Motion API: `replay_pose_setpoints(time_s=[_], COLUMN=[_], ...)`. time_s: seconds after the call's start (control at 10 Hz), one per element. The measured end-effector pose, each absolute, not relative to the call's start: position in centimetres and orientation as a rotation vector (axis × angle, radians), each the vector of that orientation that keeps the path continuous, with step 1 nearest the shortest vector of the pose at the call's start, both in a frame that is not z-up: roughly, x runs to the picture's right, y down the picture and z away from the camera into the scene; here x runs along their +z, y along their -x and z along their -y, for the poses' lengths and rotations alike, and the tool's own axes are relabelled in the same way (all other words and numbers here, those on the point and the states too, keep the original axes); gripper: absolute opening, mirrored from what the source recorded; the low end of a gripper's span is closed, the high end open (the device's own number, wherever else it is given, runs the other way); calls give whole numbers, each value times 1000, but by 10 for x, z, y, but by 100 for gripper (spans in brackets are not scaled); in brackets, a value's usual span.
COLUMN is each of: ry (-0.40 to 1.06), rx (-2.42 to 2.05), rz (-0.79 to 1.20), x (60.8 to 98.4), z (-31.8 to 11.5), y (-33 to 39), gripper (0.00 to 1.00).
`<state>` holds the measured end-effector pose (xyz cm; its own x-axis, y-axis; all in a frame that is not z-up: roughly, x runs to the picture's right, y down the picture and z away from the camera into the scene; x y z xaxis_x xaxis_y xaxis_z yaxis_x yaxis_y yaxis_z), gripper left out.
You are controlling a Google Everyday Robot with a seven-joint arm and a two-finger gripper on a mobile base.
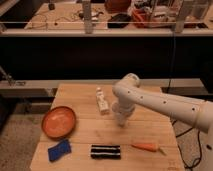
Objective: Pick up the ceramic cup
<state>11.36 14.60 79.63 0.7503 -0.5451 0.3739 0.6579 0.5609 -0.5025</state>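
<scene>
My white arm comes in from the right and bends down over the middle of the wooden table (80, 95). The gripper (121, 119) points down just above the tabletop, right of the slim white bottle-shaped object (102, 100). A small white rounded shape (115, 106) sits below the wrist and looks like the ceramic cup. It is mostly hidden by the wrist, so I cannot tell whether it is held.
An orange plate (59, 121) lies at the left, with a blue sponge (59, 150) in front of it. A black-and-white bar (105, 151) and a carrot (146, 147) lie near the front edge. A cluttered bench stands behind.
</scene>
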Motion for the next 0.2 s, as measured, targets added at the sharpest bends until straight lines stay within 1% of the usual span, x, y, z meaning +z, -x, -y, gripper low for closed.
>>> replay_pose_setpoints(time_s=[0.2], ry=[664], rx=[-722], rz=[187], x=[792], z=[-140], y=[-111], gripper=[4])
